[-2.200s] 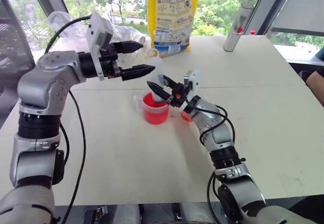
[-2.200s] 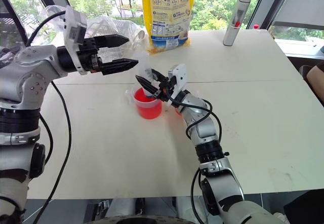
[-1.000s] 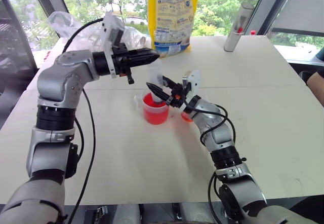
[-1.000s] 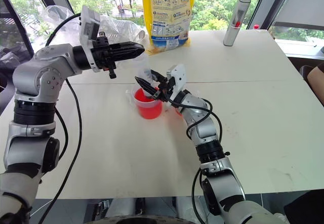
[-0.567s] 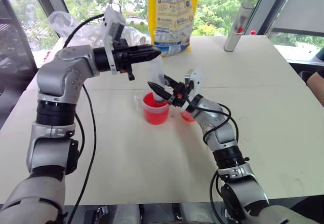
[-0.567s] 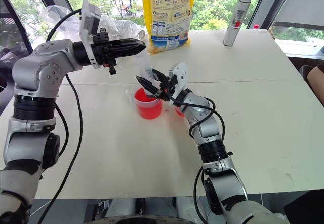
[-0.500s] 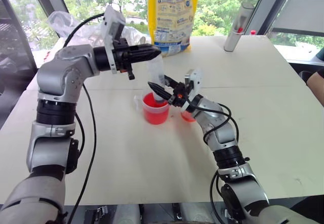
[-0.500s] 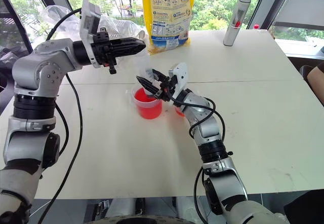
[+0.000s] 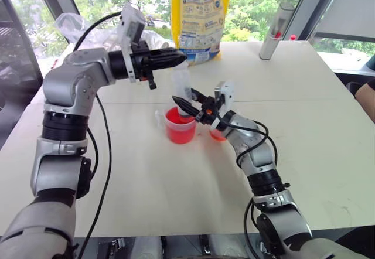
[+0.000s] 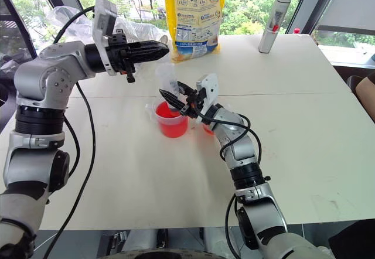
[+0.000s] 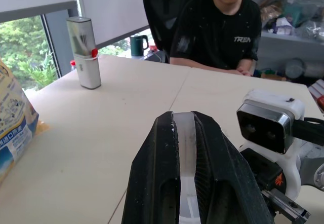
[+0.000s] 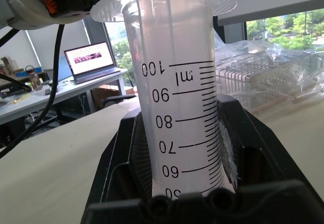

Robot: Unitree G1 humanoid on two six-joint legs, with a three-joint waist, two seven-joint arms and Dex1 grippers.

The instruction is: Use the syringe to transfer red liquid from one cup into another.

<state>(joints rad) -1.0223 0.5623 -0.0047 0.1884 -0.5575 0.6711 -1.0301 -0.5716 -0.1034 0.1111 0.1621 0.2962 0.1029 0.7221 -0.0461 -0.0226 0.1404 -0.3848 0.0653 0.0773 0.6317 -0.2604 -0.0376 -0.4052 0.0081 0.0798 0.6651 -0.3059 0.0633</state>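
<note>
The syringe (image 9: pixel 182 92) stands near upright just left of frame centre in the head views, its lower end inside the larger cup (image 9: pixel 179 126), its top leaning slightly toward the upper left. The right wrist view shows the clear barrel (image 12: pixel 187 107) with printed scale marks running up to 100 and its flange at the top. The right gripper (image 9: pixel 186 106) is clamped on the lower barrel, both black fingers (image 12: pixel 253 153) pressed against the plastic. The left gripper (image 9: pixel 176 58), reaching in level from the upper left, is closed narrow at the syringe's top end; in the left wrist view a clear strip (image 11: pixel 185 148) sits pinched between its fingers, apparently the plunger, though the part cannot be identified with certainty.

The larger cup holds red liquid (image 9: pixel 179 131) and rests on the table (image 9: pixel 146 177) at frame centre. The smaller cup (image 9: pixel 217 134), also showing red, sits just right of it, largely hidden behind the right wrist.

At the table's far edge, top centre, a yellow bag (image 9: pixel 200 16) stands upright. A grey cylinder (image 9: pixel 275 31) with a small red part midway stands at upper right. Crumpled clear plastic (image 9: pixel 73 24) lies at upper left. A person in a black shirt (image 11: pixel 217 29) sits at the table's far side in the left wrist view.
</note>
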